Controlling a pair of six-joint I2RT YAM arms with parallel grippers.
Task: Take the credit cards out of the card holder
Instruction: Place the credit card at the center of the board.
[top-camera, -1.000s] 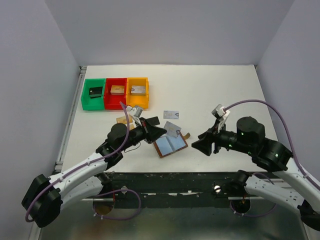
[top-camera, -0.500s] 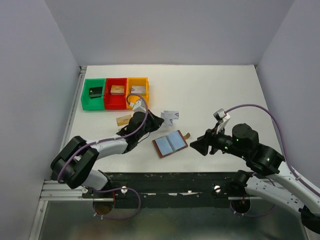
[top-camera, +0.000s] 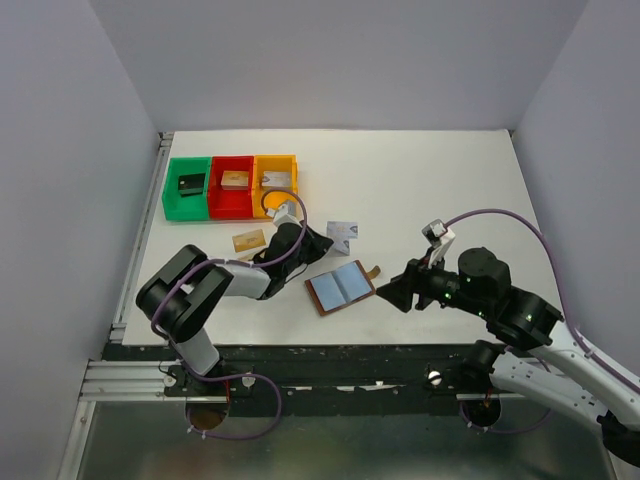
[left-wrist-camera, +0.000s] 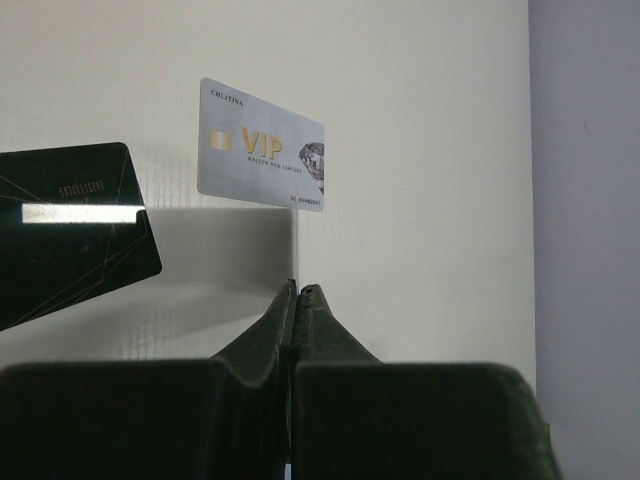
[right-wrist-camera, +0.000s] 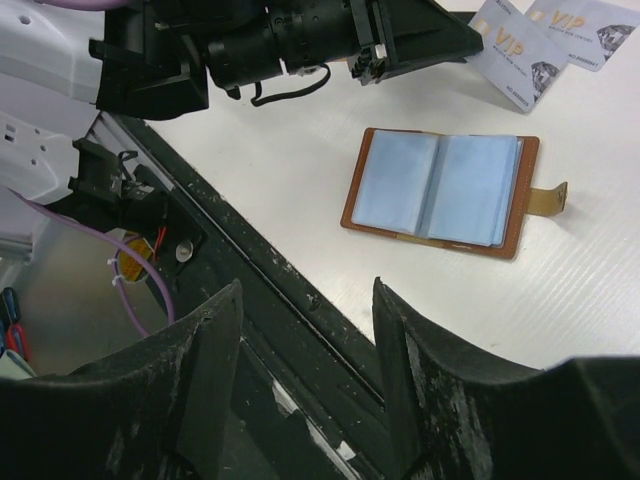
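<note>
Pinching hard, the left gripper (left-wrist-camera: 298, 292) has its jaws pressed together on a pale card (right-wrist-camera: 512, 45). Its own wrist camera catches that card only edge-on, a hairline rising from the fingertips. Just beyond lies a VIP card (left-wrist-camera: 262, 147), flat on the table, and at the left a dark card (left-wrist-camera: 70, 235) runs off the frame edge. I can't pick that dark one out from overhead, where the arm covers that spot.

Over to the right gripper (right-wrist-camera: 306, 290): jaws spread wide, nothing between them, hovering near the table's front edge. Ahead of it the card holder (right-wrist-camera: 440, 192) lies open and flat, pale blue pockets up, snap tab (right-wrist-camera: 548, 197) sticking out. Whether cards remain inside is hard to make out.

The table (top-camera: 430, 190) is white, with plain grey walls (top-camera: 330, 60) on three sides. Only the overhead view shows a tan-gold card (top-camera: 249, 240) beside the left arm and the green, red and orange bins (top-camera: 231, 187) at the back left, each holding a small block.
</note>
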